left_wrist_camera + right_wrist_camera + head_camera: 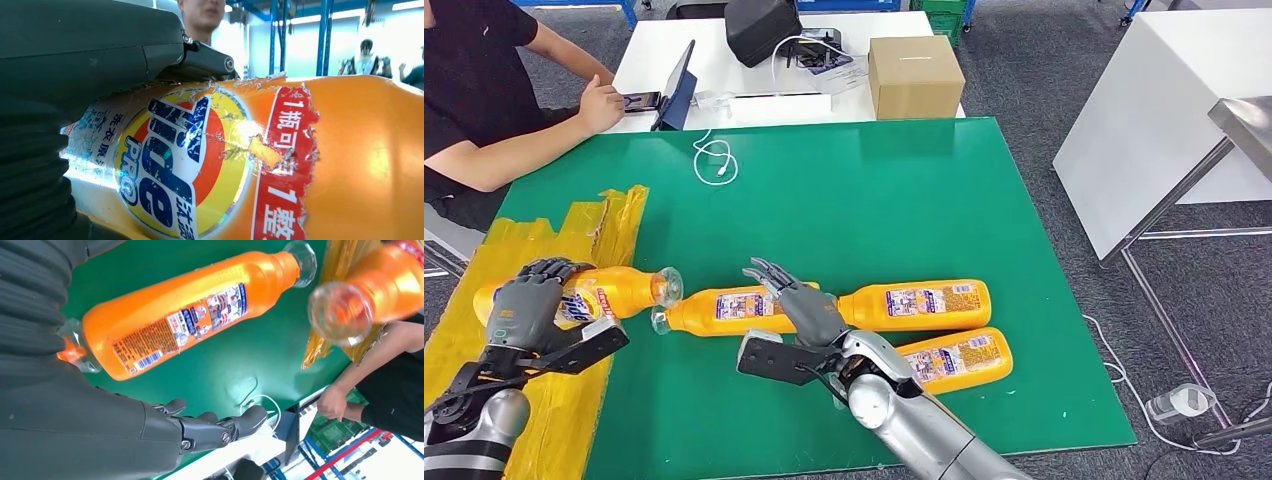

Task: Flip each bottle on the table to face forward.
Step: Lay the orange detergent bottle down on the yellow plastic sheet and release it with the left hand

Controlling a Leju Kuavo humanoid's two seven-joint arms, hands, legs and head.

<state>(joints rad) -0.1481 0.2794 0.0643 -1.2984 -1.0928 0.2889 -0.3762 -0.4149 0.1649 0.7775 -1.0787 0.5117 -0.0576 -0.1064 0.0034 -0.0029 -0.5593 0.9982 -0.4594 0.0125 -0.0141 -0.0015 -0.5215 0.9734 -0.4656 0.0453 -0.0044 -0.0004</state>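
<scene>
Left hand (pixel 524 305): we see its fingers wrapped around the leftmost detergent bottle (pixel 614 292).
Right hand (pixel 802 303): fingers spread, holding nothing, above the middle bottle (pixel 724 310) on the green counter (pixel 874 200).

Even overhead light is filling my head view, leaving soft shadows on the green mat (pixel 844 200). Glare is glinting off the bottle label (pixel 165 165) near my left wrist, windows behind blowing out white. A bottle mouth (pixel 340 310) by my right wrist is blurring.
</scene>
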